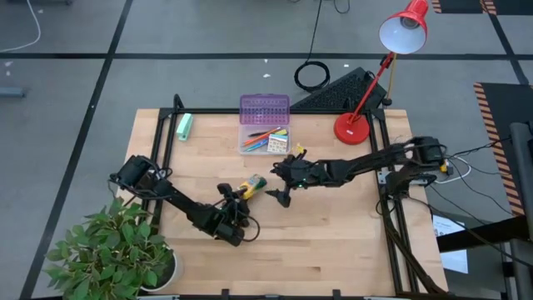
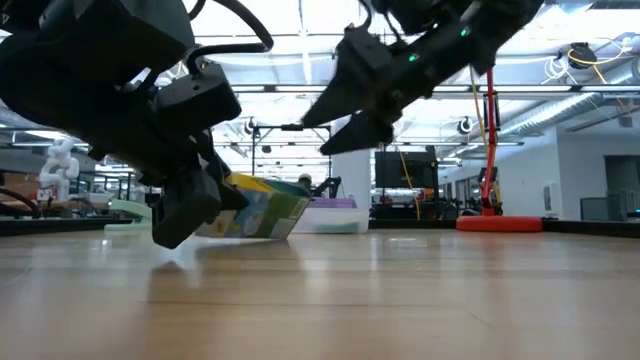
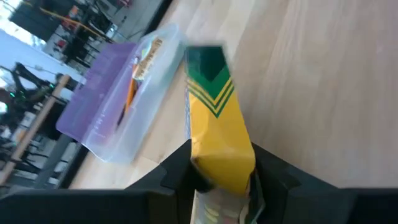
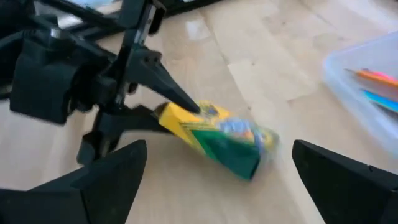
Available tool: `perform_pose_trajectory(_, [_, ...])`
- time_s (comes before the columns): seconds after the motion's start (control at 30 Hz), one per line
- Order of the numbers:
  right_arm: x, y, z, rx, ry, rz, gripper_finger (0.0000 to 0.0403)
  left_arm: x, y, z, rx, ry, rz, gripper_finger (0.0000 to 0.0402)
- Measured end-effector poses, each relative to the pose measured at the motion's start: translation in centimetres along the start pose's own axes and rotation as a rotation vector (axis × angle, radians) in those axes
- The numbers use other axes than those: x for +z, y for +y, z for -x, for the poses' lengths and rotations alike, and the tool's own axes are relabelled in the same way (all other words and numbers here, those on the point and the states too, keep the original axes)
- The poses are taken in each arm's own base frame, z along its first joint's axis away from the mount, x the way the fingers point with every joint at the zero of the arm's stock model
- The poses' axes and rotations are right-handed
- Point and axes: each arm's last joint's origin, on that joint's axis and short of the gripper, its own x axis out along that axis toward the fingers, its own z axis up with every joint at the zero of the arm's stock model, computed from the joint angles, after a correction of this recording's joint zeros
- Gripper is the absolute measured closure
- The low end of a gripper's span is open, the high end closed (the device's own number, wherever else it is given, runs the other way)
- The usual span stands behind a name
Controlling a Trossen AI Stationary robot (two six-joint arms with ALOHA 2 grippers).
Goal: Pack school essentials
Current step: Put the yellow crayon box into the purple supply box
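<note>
Gripping the crayon box (image 1: 252,184), left gripper (image 1: 241,192) stretches mid-table.

The crayon box (image 1: 250,185) sits near the table's (image 1: 333,242) centre. The clear box (image 1: 265,138) lies at its 12 o'clock, the stapler (image 1: 184,126) at 10, the lamp (image 1: 353,127) at 2, the plant (image 1: 117,250) at 8.

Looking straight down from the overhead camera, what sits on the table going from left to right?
Potted plant → mint-green stapler → left gripper holding the crayon box → right gripper → red lamp.
</note>
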Motion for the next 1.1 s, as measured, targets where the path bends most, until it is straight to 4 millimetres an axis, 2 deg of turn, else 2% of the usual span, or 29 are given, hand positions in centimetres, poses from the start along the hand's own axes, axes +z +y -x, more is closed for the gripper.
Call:
perform_pose_trajectory(0.33, [1.1,0.5,5.0,-0.085,0.064,0.109,0.0006,0.2,0.2,-0.4,0.005,0.005,-0.065,0.028])
perform_pose_trajectory(0.43, [0.3,0.4,5.8,-0.105,0.055,0.118,0.0007,0.2,0.2,-0.4,0.005,0.004,-0.078,0.028])
perform_pose_trajectory(0.8, [-4.8,-1.2,7.7,-0.073,-0.049,0.097,0.0007,1.0,0.3,-0.8,0.024,-0.031,-0.27,0.028])
perform_pose_trajectory(1.1, [-6.8,-2.3,8.6,-0.108,-0.13,0.105,0.0007,2.3,1.3,-2.5,0.108,-0.042,-0.416,0.028])
